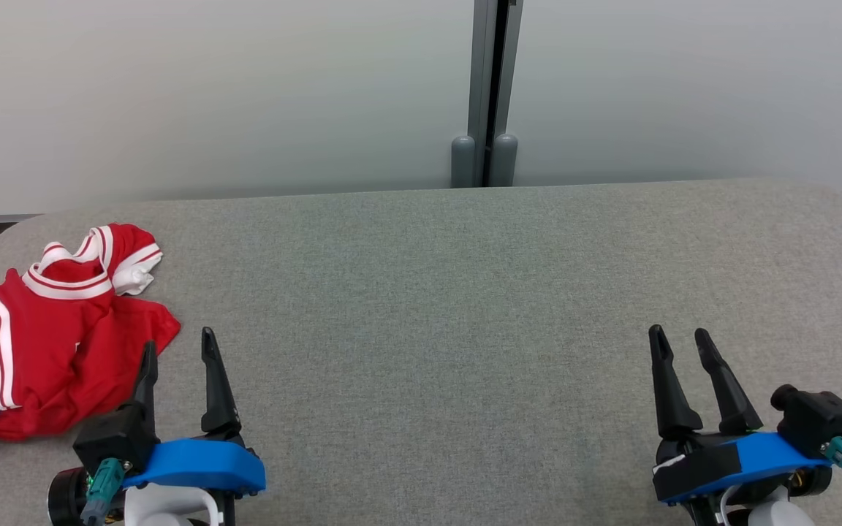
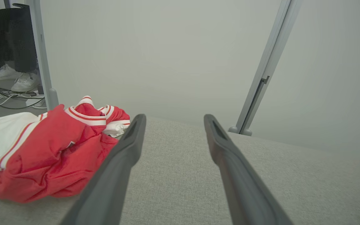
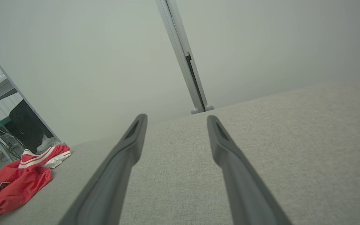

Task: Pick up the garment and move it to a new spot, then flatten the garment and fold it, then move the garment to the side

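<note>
The garment (image 1: 55, 343) is a red and white shirt with striped trim, lying crumpled at the table's left edge. The left wrist view shows the garment (image 2: 52, 156) just left of my fingers, and the right wrist view has the garment (image 3: 14, 184) far off at its lower left. My left gripper (image 1: 178, 349) hovers open at the lower left, its left finger over the cloth's right hem, nothing between the fingers. Over bare cloth-covered table at the lower right, my right gripper (image 1: 680, 342) is open and holds nothing.
The grey fabric table (image 1: 428, 329) has rounded far corners and spreads wide between the two grippers. Pale panels with a grey post (image 1: 485, 95) stand behind it. A person's white shoes (image 2: 14, 78) and cables lie on the floor beyond the table's left end.
</note>
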Robot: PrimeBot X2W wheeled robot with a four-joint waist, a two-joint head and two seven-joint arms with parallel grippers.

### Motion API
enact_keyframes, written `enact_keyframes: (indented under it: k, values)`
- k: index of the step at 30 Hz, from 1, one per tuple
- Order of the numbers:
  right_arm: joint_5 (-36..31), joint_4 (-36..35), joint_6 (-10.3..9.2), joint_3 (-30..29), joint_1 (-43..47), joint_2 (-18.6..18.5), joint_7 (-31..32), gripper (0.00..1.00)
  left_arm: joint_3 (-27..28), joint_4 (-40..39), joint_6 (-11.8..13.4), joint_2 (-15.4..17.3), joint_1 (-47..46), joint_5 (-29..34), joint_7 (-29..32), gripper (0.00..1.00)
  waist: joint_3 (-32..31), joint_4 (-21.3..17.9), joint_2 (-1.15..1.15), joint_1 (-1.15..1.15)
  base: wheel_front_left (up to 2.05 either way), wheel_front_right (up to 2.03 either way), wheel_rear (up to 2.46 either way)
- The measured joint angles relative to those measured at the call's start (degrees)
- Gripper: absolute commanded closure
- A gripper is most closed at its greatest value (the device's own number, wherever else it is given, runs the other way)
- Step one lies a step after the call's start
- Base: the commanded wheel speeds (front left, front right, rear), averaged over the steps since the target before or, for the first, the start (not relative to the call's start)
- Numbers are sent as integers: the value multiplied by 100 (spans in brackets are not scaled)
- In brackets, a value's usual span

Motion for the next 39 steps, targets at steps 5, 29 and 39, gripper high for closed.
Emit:
enact_keyframes:
  k: [5, 29, 39]
  values:
    - [-208, 33, 0, 23, -2, -1, -58, 0, 0, 20, 45, 3, -2, 231, -69, 0, 0, 7, 0, 0, 0, 0, 0]
    - [-1129, 254, 7, 85, -52, -8, -307, 0, -36, 170, 181, 13, -37, 1103, -318, 0, 9, 21, 0, 0, 0, 0, 0]
    - [-1123, 312, 8, 92, -96, -9, -309, 0, -12, 201, 172, 14, -59, 1000, -319, 0, 0, 43, 0, 0, 0, 0, 0]
